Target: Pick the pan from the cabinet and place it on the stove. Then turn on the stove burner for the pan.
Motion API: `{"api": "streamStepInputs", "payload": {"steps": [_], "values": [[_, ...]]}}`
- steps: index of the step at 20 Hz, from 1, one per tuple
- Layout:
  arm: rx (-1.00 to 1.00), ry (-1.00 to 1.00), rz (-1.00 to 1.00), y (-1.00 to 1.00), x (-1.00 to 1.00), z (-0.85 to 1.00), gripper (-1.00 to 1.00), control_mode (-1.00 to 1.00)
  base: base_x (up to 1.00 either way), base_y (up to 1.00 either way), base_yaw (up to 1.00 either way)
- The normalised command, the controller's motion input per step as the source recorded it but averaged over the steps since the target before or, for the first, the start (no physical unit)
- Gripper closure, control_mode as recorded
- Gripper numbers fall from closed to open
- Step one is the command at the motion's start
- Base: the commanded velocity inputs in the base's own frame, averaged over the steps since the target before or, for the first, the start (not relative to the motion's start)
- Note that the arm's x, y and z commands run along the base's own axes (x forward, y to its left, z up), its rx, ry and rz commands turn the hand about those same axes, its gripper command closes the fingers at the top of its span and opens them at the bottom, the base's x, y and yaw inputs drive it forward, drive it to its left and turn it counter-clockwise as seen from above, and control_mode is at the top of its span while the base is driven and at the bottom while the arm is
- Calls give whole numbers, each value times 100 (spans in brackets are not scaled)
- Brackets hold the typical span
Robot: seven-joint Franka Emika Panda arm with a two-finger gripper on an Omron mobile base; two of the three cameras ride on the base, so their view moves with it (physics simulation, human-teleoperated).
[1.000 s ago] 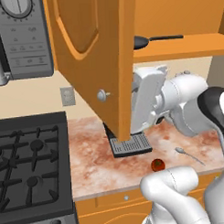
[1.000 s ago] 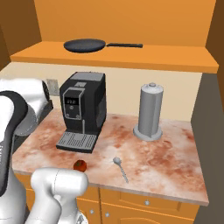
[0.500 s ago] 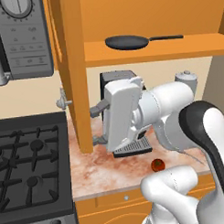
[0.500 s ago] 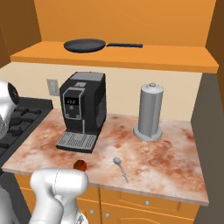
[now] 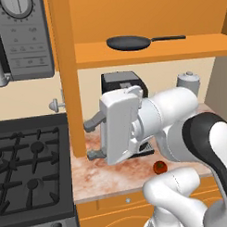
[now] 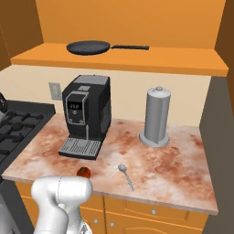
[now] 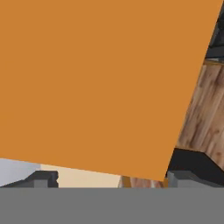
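Overhead, the pan (image 5: pixel 128 42) is sitting on the open shelf of the cabinet (image 5: pixel 150 51), directly above the black coffee machine (image 6: pixel 87 116), with its thin handle pointing away from the stove (image 5: pixel 29 174). The gripper (image 5: pixel 92 140) is hovering low beside the cabinet door (image 5: pixel 66 75), which is swung out edge-on between the coffee machine and the stove; its two dark fingers are spread apart and holding nothing. In the hand view, the tips are sitting wide at the bottom corners, with the flat orange door panel close in front of them.

Judging from this, the reach for the pan is not yet underway, and the hand is well below the shelf. The main risk is that the wrist or forearm is going to strike the door edge or the shelf lip while rising, since both are close to the arm. The coffee machine is also standing right behind the hand and could be bumped. A grip on the thin handle could let the pan swing or tilt and slip. The small red object (image 6: pixel 83 172) and the spoon (image 6: pixel 124 173) in front of the coffee machine, and the grey canister (image 6: pixel 156 116) beside it, look safely clear.
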Motion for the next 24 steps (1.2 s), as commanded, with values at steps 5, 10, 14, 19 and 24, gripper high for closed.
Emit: {"api": "streamStepInputs", "payload": {"steps": [5,10,14,19,24], "values": [[-11,-15,0,-16,0,0,-100,-100,0,0,0],[-13,-19,-2,-43,0,2,-100,-100,0,0,0],[-12,-17,-6,-53,0,7,-100,-100,0,0,0],[-8,-13,-16,-56,0,8,-100,-100,0,0,0],[-7,-9,-32,-44,0,4,-100,-100,0,0,0]]}}
